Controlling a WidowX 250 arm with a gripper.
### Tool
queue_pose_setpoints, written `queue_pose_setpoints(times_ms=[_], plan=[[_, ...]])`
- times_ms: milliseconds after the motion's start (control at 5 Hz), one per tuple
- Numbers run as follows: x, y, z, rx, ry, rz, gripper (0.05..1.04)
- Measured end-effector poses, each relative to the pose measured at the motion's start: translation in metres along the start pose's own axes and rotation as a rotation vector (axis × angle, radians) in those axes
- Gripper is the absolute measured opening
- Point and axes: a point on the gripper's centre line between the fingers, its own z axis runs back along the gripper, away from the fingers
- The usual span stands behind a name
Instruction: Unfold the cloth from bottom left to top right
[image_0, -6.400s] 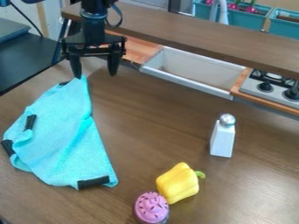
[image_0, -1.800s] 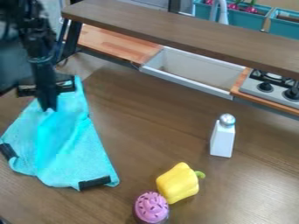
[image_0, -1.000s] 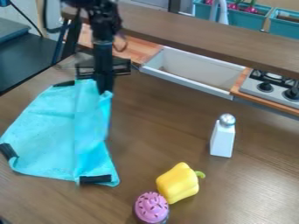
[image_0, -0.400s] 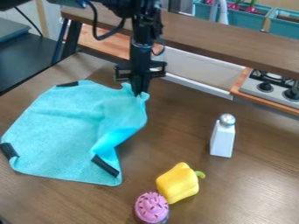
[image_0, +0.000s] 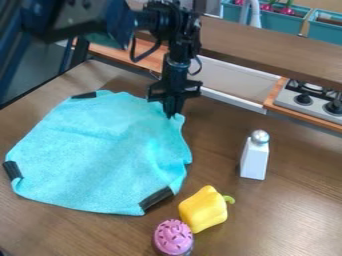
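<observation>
The turquoise cloth (image_0: 100, 150) lies largely spread on the worktop (image_0: 227, 220), its corner toward 2 o'clock pinched in the pincer (image_0: 172, 115). Black patches (image_0: 156, 198) sit at its edge near 11, 8 and 4 o'clock. Beyond the 4 o'clock edge is a yellow pepper (image_0: 203, 209); a white shaker (image_0: 254, 159) stands toward 3.
</observation>
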Motion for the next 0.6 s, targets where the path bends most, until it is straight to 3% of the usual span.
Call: queue_pose_setpoints(times_ms=[400,600], plan=[[0.006,-0.005,-0.006,0.002,-0.036,0.021,0.074],[-0.001,-0.004,-0.015,-0.015,-0.024,-0.018,0.174]])
